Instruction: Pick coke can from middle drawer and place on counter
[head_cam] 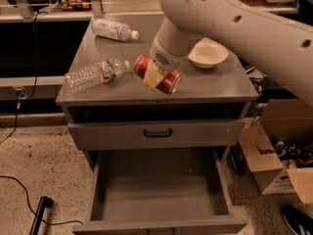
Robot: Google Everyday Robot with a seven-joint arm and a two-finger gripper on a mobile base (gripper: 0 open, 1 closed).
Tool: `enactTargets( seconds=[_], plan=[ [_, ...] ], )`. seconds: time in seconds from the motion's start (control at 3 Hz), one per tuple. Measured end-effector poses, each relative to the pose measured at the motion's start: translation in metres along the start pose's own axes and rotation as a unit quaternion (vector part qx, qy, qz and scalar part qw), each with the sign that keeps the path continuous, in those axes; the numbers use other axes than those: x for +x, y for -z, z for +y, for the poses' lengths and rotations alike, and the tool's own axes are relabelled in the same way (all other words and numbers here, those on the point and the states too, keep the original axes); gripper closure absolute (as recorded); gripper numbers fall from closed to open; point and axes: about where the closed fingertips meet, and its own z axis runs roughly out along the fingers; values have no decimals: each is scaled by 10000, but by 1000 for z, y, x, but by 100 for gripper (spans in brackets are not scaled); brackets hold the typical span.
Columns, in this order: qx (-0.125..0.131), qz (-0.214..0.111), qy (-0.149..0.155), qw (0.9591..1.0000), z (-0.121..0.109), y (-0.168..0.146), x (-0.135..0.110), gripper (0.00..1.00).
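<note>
The red coke can lies on its side, held by my gripper at the front middle of the grey counter. One cream finger crosses the can's middle; the gripper is shut on it. The can is at or just above the counter surface; I cannot tell whether it touches. The white arm comes in from the upper right. The middle drawer is pulled out below, with a bare grey floor.
A clear bottle with a red label lies on the counter just left of the can. Another clear bottle lies at the back left. A white bowl sits at the right. A closed drawer front with a black handle is under the counter. Cardboard boxes stand at the right.
</note>
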Motion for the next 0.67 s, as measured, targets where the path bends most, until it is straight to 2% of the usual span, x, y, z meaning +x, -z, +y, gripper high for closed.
enactTargets(
  seconds=[0.33,0.67],
  plan=[
    [40,-584,-664,9961,-29,1,7,100],
    [-64,-747,-1047,9917,-59,-10,7,100]
  ],
)
